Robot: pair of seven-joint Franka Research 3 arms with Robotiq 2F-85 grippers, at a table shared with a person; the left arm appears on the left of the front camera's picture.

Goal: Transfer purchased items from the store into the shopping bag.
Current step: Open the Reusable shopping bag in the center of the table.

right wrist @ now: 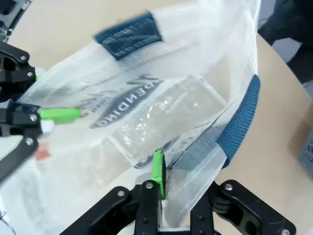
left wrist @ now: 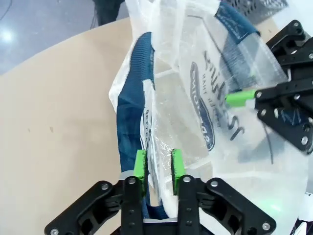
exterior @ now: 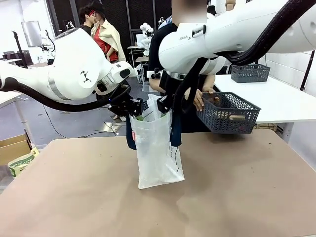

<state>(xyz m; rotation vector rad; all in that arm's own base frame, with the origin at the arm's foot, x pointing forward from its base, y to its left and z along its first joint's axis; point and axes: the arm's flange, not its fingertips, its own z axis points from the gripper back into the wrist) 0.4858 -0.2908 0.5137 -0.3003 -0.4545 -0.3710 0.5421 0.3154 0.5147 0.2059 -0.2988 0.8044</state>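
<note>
In front, you have one shopping bag [exterior: 158, 153] upright on the table [exterior: 74, 197], and a person holds one mesh basket [exterior: 229, 116] near it. Left wrist: your left hand [left wrist: 157, 164] clamps one bag rim. Right wrist: your right hand [right wrist: 173, 169] clamps the other rim.

On my front feed the tan tabletop [exterior: 247, 197] fills the foreground. Past its far edge I see a person in dark clothes [exterior: 156, 54], and just beside them, raised above the tabletop's far right side, a dark grey mesh basket [exterior: 229, 116], slightly tilted. Behind it stands a white table [exterior: 286, 101] carrying a second grey basket [exterior: 250, 73]. Down on the left, on the grey floor [exterior: 34, 116], I make out a cardboard box [exterior: 12, 148] with a green-printed carton [exterior: 22, 163] just beside it, and a black cable [exterior: 52, 121] trailing across the floor
</note>
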